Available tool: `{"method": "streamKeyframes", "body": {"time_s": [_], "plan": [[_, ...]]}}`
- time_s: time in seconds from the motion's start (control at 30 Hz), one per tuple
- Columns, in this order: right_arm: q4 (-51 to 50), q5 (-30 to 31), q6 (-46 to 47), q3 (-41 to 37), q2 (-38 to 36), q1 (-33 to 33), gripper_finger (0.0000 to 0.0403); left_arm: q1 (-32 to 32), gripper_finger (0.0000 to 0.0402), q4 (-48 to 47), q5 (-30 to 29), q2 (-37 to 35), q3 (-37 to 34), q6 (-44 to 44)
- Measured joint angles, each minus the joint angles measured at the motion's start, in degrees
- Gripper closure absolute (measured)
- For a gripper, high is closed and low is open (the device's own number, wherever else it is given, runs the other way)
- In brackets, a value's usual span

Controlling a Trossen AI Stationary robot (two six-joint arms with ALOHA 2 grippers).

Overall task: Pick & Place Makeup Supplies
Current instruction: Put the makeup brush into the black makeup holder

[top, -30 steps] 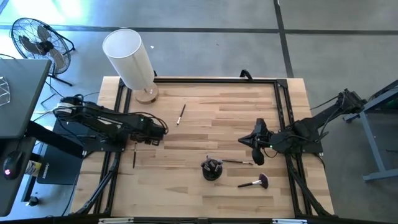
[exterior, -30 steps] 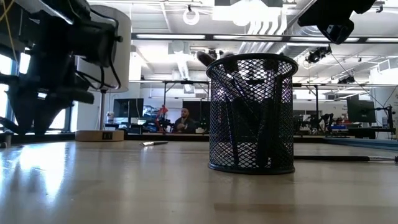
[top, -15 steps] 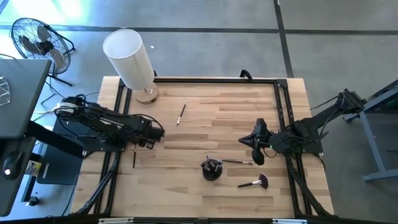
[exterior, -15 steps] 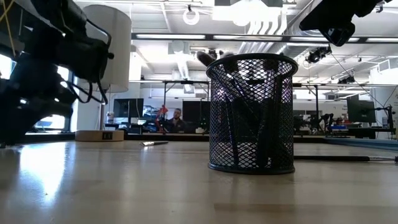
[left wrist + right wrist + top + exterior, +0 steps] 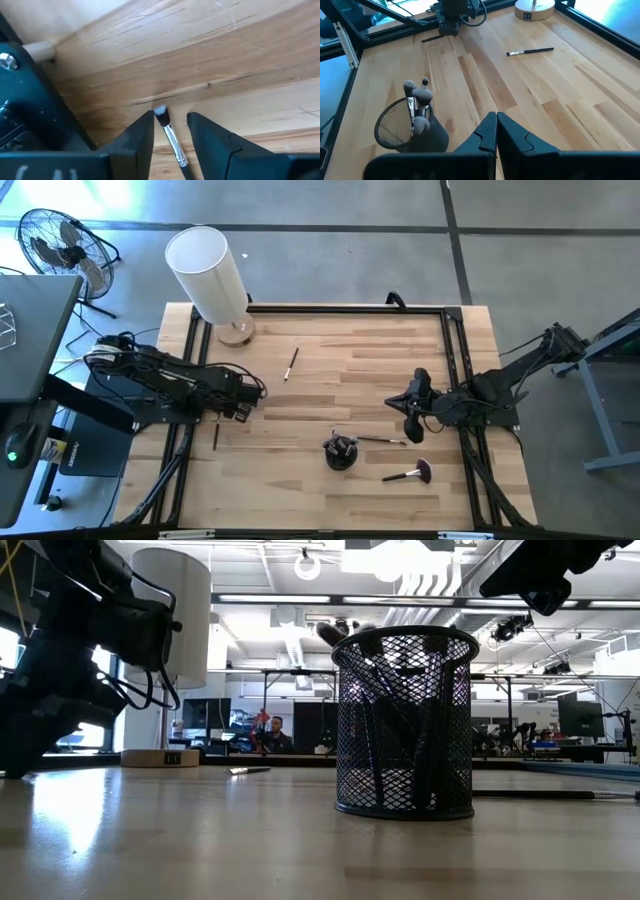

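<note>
A black mesh cup (image 5: 340,451) (image 5: 405,720) (image 5: 410,132) stands near the table's middle and holds several brushes upright. Loose brushes lie flat on the wood: one near the left edge (image 5: 215,433), one toward the far side (image 5: 291,364) (image 5: 530,51), one just right of the cup (image 5: 383,440), and a fluffy reddish-headed one (image 5: 408,474) near the front. My left gripper (image 5: 238,408) (image 5: 170,116) is open, with a finger on either side of the left brush's pale head (image 5: 161,111), not touching it. My right gripper (image 5: 415,418) (image 5: 496,122) is shut, hovering right of the cup.
A tall white cylinder (image 5: 208,275) on a round wooden base stands at the far left corner. Black frame rails (image 5: 195,370) run along the table's left, far and right sides. Bare wood lies between the cup and the far brush. A person sits far behind the table (image 5: 270,732).
My left arm has drawn back toward the table's left edge and dropped lower over the left brush. The brushes and the cup have stayed where they were.
</note>
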Motion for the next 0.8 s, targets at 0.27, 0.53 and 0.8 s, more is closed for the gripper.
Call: {"method": "streamKeyframes", "body": {"time_s": [0.27,0.53,0.8], "plan": [[-0.1,0.0,0.0,0.0,0.0,0.0,0.0401,0.0,0.0353,1.5,0.1,0.0,0.0,0.1],[-0.1,0.0,0.4,0.0,0.0,0.0,0.0397,-0.1,0.0390,1.6,-1.3,-0.1,0.1,0.2],[0.0,-0.2,0.6,0.0,0.0,0.0,0.0401,-0.7,0.0397,3.1,0.1,0.2,3.7,5.6]]}}
